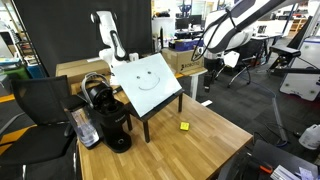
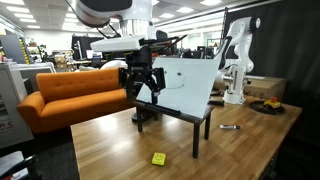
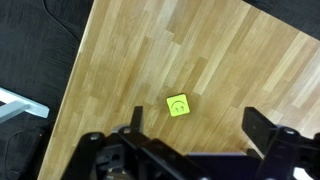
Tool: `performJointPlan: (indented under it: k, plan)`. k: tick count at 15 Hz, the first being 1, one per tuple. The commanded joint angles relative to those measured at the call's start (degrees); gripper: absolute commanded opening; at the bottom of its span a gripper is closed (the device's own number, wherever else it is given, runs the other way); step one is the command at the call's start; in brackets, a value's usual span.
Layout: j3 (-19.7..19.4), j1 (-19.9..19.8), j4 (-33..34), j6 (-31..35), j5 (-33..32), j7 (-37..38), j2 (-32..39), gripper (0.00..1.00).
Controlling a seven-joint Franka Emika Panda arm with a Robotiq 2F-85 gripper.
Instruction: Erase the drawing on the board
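Observation:
The board (image 1: pixel 148 80) is a white square panel tilted on a dark stand in the middle of the wooden table. The drawing (image 1: pixel 149 81), a smiley face in thin dark lines, shows on its front. In an exterior view the board (image 2: pixel 185 80) is seen from another side and the drawing shows only faintly. My gripper (image 2: pixel 145 95) hangs open in the air beside the board's upper edge, touching nothing. In the wrist view the gripper (image 3: pixel 200 125) looks down on the tabletop with a yellow square on it, both dark fingers (image 3: pixel 262 130) wide apart with nothing between them.
A small yellow square with a smiley (image 3: pixel 178 105) lies on the table in front of the board, also seen as the yellow square (image 1: pixel 184 126). A black coffee machine (image 1: pixel 110 125) stands beside the board. A marker (image 2: pixel 229 127) lies on the table. An orange sofa (image 2: pixel 70 95) stands beyond the table.

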Motion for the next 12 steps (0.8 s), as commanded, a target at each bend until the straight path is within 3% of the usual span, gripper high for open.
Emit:
performJointPlan:
  k: [1,12]
  plan:
    - [1.5,-1.3,0.3,-0.2,0.1,0.0,0.1,1.00]
    - [1.6,-1.4,0.0,-0.2,0.1,0.0,0.1,1.00]
